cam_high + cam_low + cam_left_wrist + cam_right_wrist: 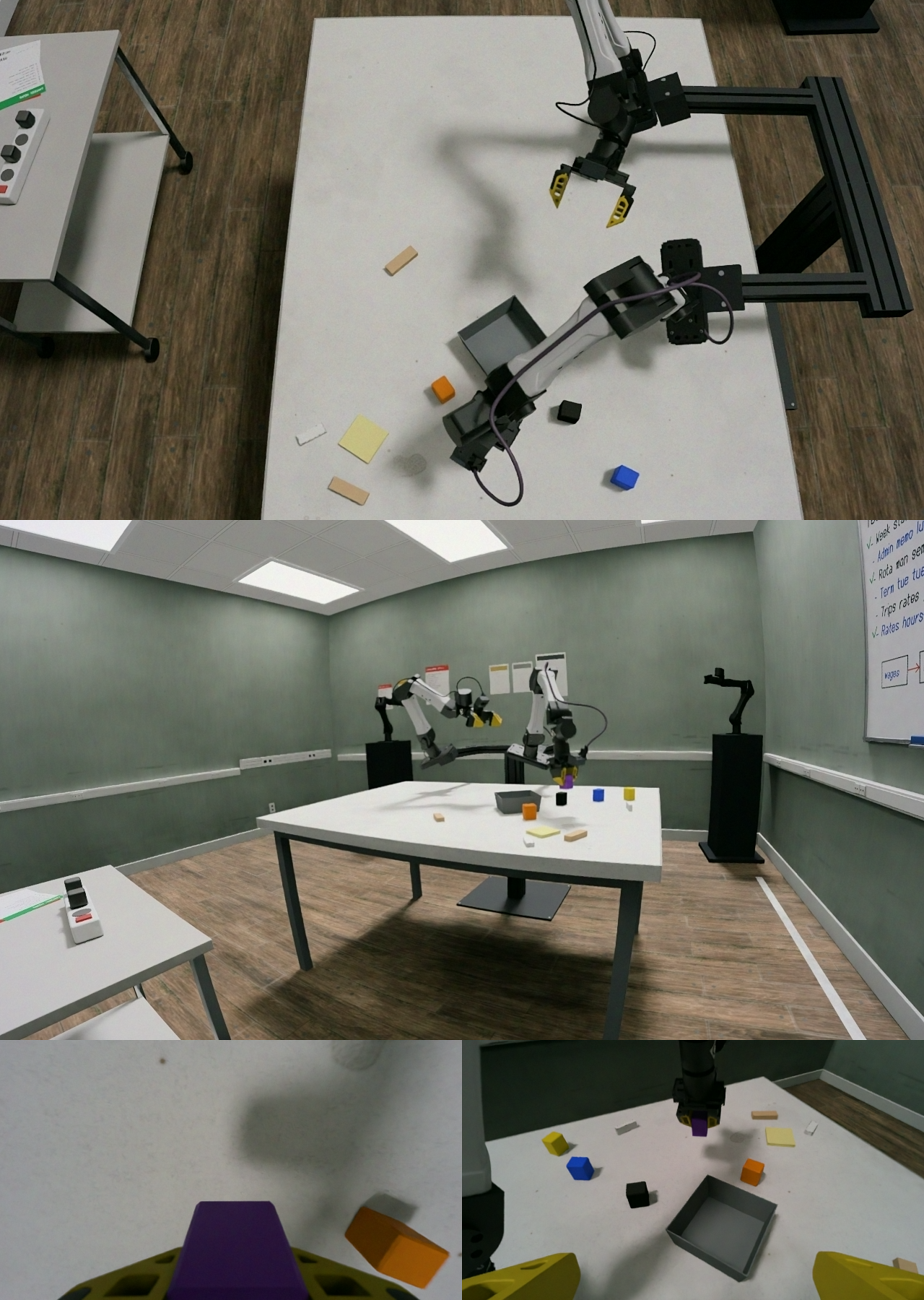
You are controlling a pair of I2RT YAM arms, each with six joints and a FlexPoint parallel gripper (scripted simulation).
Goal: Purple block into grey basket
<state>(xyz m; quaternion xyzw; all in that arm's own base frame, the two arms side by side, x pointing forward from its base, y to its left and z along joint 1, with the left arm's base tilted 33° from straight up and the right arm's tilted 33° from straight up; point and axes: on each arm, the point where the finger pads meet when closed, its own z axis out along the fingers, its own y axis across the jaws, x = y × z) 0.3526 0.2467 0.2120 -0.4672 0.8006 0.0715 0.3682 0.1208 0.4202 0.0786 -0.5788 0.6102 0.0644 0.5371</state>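
- Okay, so the left gripper [566, 776] [235, 1257] [700, 1125] is clamped on the purple block [567, 782] [236, 1249] [699, 1127], which is up in the air and outside the grey basket [500, 336] [517, 802] [727, 1228].
- Basket's flat on the white table [388, 129] [388, 810] [108, 1148] [841, 1184], open side up, nothing in it that I can see in the right wrist view.
- The right gripper [588, 208] [488, 718] [695, 1262] has its fingers wide apart, well away from the basket, holding nothing.
- The orange block [443, 389] [529, 811] [411, 1258] [752, 1172] is near the basket, not touching.
- The black block [569, 412] [560, 798] [637, 1194] is outside it too, and the blue block [624, 477] [598, 794] [580, 1168] sits farther from the basket.
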